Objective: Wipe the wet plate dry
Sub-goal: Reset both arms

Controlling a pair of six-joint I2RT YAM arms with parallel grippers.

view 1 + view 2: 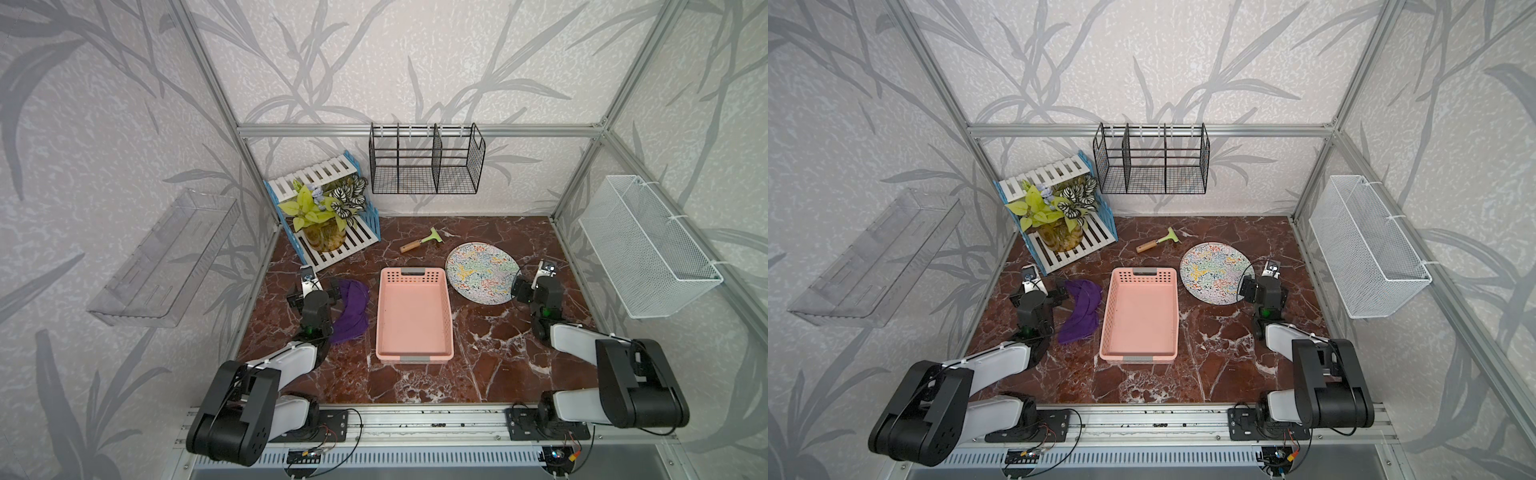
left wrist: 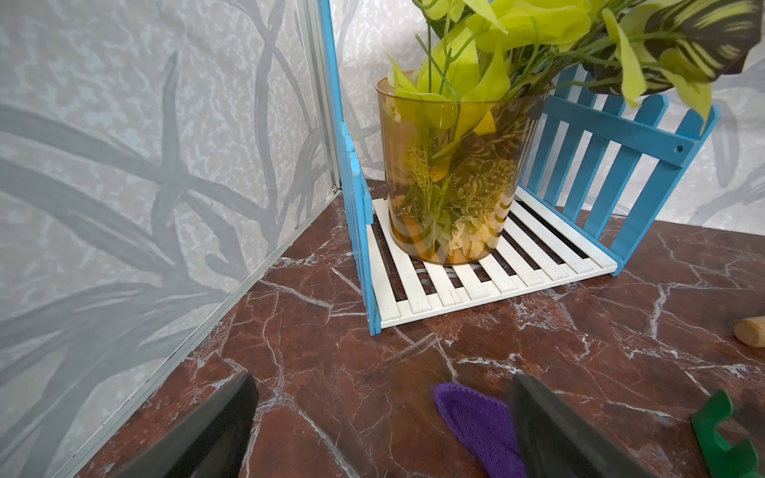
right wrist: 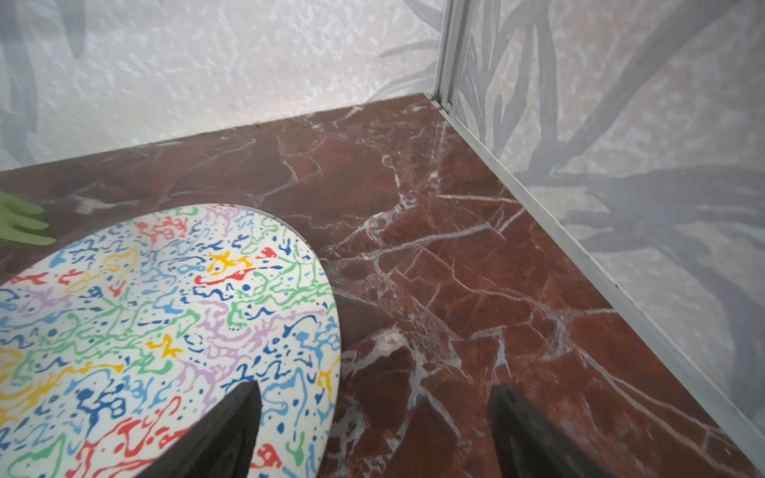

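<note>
The plate (image 1: 482, 274) (image 1: 1214, 272), white with coloured squiggles, lies flat on the marble table at the right rear. My right gripper (image 1: 538, 287) (image 3: 374, 389) hangs open at its right rim, one finger (image 3: 232, 430) over the plate (image 3: 165, 323) and the other over bare table. A purple cloth (image 1: 351, 309) (image 1: 1081, 309) lies crumpled on the table left of the basket. My left gripper (image 1: 313, 293) (image 2: 383, 385) stands open low beside it, with a corner of the cloth (image 2: 476, 422) against one finger. Neither gripper holds anything.
A pink basket (image 1: 413, 316) sits mid-table between the arms. A wooden-handled scraper (image 1: 419, 241) lies behind it. A blue-and-white rack with a vase of leaves (image 1: 324, 232) fills the rear left corner. A black wire rack (image 1: 424, 166), a white mesh basket (image 1: 648, 249) and a clear shelf (image 1: 166, 262) hang on the walls.
</note>
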